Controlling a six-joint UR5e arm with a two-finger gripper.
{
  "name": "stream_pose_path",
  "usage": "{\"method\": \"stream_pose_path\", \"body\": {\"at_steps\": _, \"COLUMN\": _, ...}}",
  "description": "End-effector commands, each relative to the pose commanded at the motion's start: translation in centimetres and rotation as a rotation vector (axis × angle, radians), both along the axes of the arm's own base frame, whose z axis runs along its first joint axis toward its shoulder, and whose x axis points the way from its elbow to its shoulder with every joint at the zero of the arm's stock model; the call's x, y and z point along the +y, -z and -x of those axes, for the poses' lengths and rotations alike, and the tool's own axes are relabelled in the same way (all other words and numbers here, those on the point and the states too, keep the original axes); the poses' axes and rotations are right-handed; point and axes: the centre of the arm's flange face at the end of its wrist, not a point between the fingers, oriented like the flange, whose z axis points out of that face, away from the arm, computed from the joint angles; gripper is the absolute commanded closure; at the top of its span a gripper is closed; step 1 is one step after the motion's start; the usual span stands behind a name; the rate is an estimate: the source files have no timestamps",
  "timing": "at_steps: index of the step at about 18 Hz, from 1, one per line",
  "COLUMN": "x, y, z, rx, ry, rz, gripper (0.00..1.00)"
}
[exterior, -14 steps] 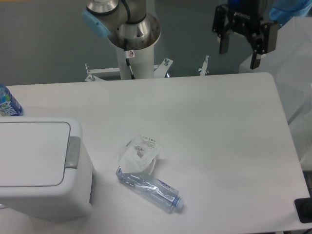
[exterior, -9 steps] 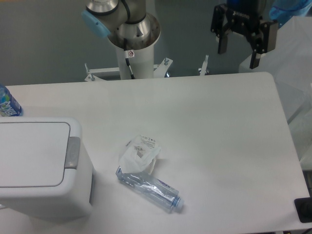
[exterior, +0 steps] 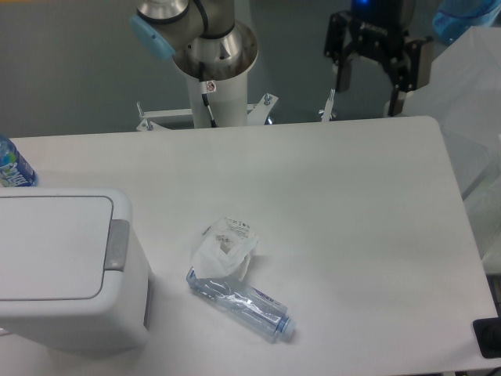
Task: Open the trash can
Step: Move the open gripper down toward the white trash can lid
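We find the trash can (exterior: 66, 270) at about eight o'clock on the white surface (exterior: 352, 204), hard against the left edge, its flat lid (exterior: 51, 247) down and shut. On the rim at the lid's right side sits the small grey push-button (exterior: 117, 244). The end effector (exterior: 365, 81) hangs well apart from it, up at one o'clock beyond the far edge of the surface, its two fingers spread wide and holding nothing.

We judge the can to be stiff moulded plastic, light for its bulk and smooth-skinned, so a sideways shove could slide it along the surface rather than open it. We would not try to grip it: the body is far too broad for the fingers, and the lid shows no lip to pinch. The button is the place to act, pressed straight down from above with a fingertip, the fingers probably drawn together first so that one firm point lands on the grey patch. A vertical push lets the can's own base take the load.

Between the two lie a crumpled wrapper (exterior: 227, 244) and a crushed bottle (exterior: 239, 301) near six o'clock, which a low path would brush. Part of another bottle (exterior: 11, 166) shows at nine o'clock.
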Motion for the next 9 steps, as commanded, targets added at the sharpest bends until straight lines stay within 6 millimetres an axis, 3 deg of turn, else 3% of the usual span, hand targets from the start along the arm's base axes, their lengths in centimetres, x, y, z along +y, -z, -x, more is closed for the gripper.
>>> {"method": "stream_pose_path", "body": {"at_steps": 5, "x": 5.7, "y": 0.9, "z": -2.5, "rx": -0.066, "ry": -0.151, "rz": -0.105, "gripper": 0.00}}
{"method": "stream_pose_path", "body": {"at_steps": 9, "x": 9.1, "y": 1.6, "z": -4.5, "rx": -0.149, "ry": -0.274, "rz": -0.178, "gripper": 0.00}}
